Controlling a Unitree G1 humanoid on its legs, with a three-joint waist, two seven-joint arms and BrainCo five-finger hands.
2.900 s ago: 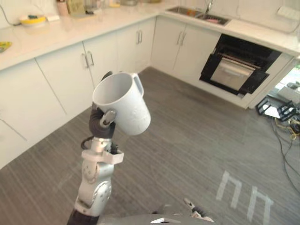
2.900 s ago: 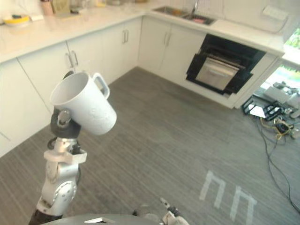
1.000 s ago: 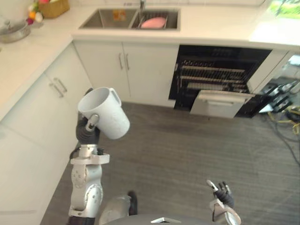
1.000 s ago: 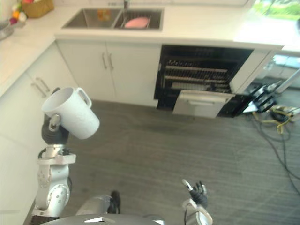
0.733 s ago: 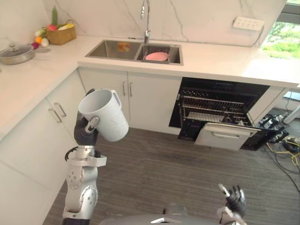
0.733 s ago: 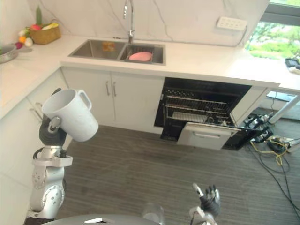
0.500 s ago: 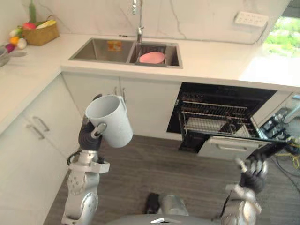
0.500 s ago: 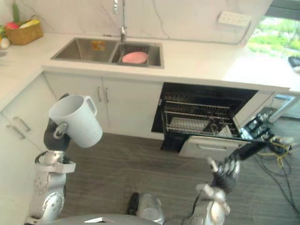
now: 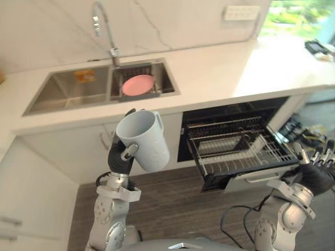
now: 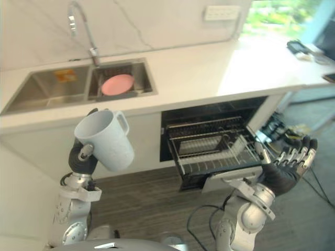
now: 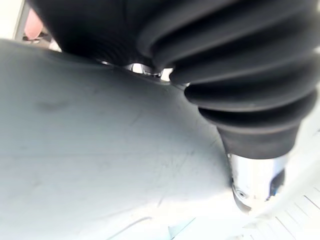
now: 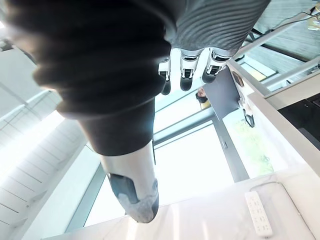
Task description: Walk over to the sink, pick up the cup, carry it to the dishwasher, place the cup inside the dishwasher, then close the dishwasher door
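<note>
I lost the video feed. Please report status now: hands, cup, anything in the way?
Left hand shut on cup, raised before sink cabinet. Right hand open by dishwasher door. Rack pulled out over the door, right of cup.

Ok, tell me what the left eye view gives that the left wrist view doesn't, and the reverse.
Left eye view: the sink, the open dishwasher with its rack pulled out, the right hand open near it, and the handle of the cup. Left wrist view: the cup's wall from very close, lying against the dark ribbed cover of the left hand. Both: the white cup gripped in that hand.
</note>
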